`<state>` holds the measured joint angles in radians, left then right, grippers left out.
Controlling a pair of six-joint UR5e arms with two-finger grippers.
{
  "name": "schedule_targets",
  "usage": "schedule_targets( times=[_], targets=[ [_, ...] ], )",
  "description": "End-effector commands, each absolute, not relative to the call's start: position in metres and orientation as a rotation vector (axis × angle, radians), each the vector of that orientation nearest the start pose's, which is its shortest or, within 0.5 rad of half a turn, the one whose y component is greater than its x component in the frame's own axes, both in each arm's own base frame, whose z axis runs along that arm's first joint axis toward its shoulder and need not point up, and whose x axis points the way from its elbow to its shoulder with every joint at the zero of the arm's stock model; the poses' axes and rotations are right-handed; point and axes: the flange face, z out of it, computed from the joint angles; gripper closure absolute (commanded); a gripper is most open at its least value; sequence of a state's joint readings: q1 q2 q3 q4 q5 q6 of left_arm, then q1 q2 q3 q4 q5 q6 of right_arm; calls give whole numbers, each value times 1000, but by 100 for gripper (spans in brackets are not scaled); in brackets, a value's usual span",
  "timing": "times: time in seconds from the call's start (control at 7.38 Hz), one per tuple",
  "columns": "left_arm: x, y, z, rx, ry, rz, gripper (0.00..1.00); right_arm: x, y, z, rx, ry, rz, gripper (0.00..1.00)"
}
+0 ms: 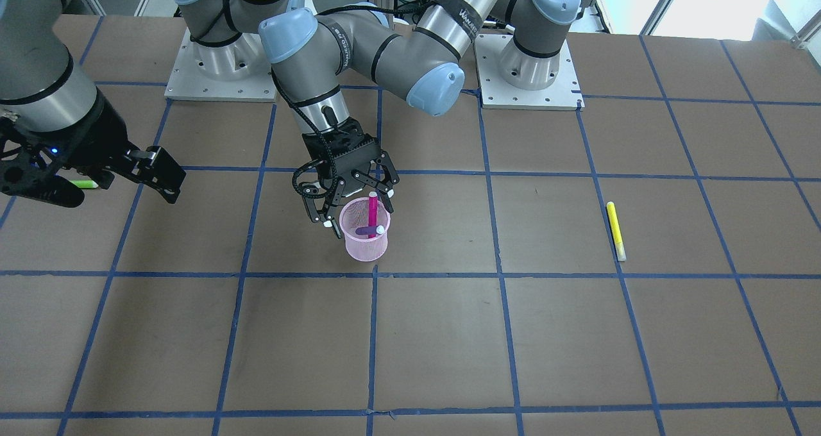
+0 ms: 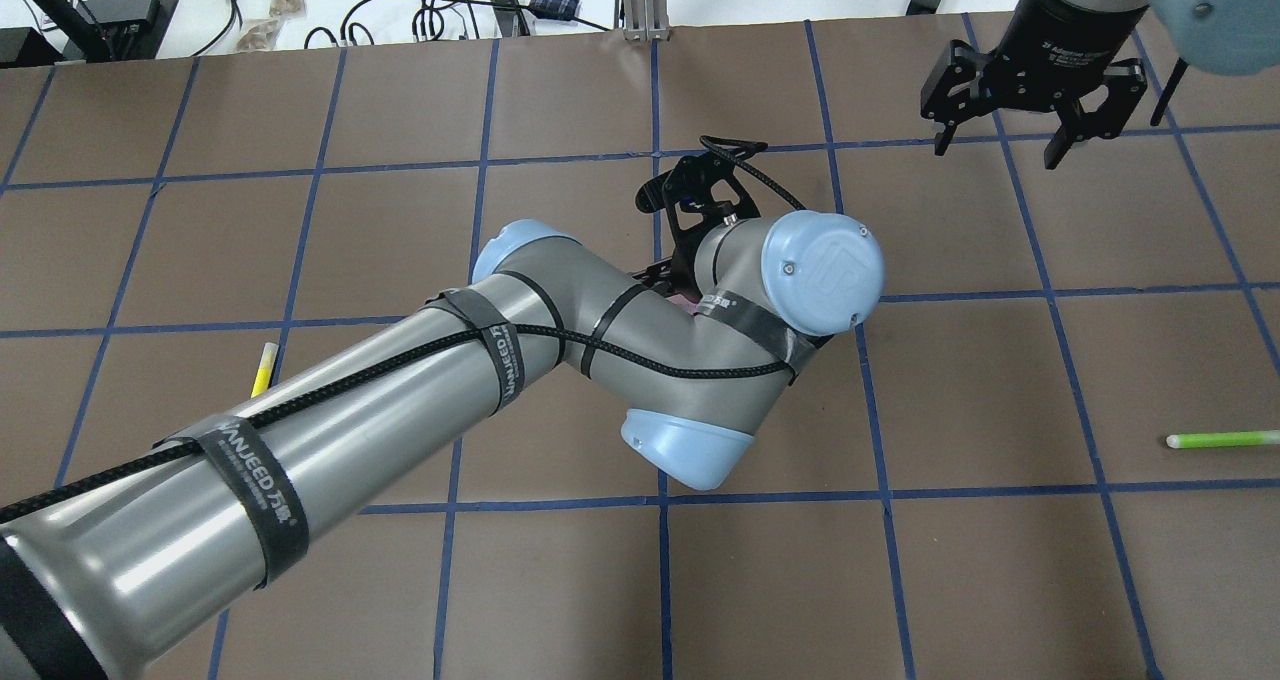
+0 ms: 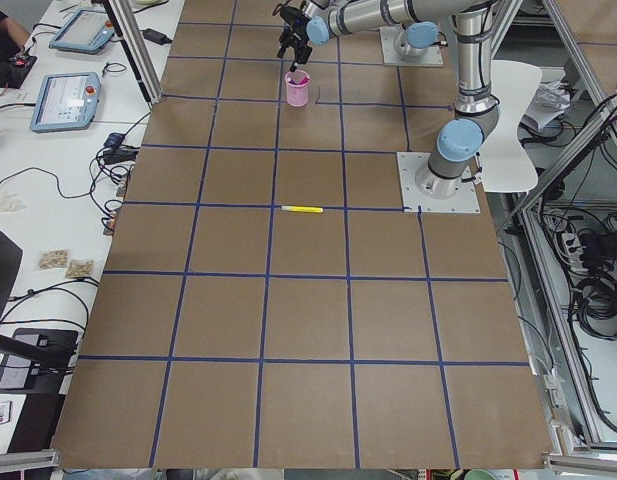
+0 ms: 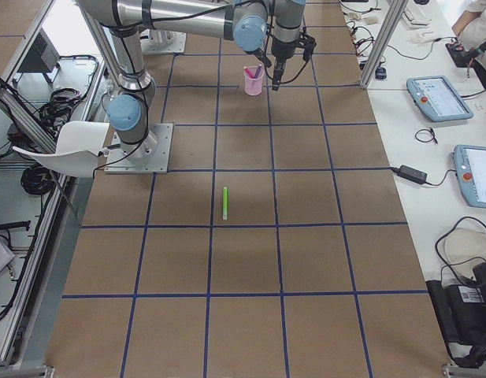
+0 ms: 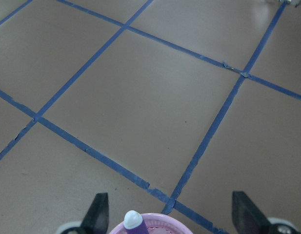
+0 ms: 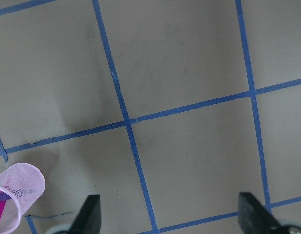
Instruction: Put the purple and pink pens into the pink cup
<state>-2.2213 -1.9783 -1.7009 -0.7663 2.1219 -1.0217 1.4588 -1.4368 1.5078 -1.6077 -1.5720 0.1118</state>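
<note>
Beneath spread left fingers [image 5: 98, 210] sits pink cup [image 1: 365, 243] with 2 pens [image 1: 372, 206]; right fingers [image 6: 89, 213] spread.

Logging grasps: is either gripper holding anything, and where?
Nothing: left gripper open above the pink cup containing the pink pen and purple pen; right gripper open, empty.

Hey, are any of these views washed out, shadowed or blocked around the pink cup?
Front-facing view: the cup is sharp and evenly lit; the top right corner is blown out. Overhead view: the left arm hides the cup and shows bright streaks. Right wrist view: a soft shadow darkens the table near the cup. Left wrist view: the purple pen's tip looks slightly soft.
</note>
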Motion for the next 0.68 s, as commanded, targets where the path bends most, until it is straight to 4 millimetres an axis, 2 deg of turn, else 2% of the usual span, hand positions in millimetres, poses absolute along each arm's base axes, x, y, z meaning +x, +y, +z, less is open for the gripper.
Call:
schedule_targets(
  times=[0.0,0.14,0.27,0.41,0.54],
  targets=[
    [-404,-481,330,-411,2877,-710,0,73,-555,454,349,3122,43,0],
    [-385,-500,353,-215,3091,-594,0,73,-555,455,363,3117,46,0],
    [-351,-521,367,-56,3115,-549,0,77,-554,459,390,3105,34,0],
    [-312,-534,371,-113,3096,-445,0,80,-553,460,401,3095,37,0],
    [-268,-547,376,-225,3137,-319,0,93,-548,466,367,3087,31,0]
  ],
)
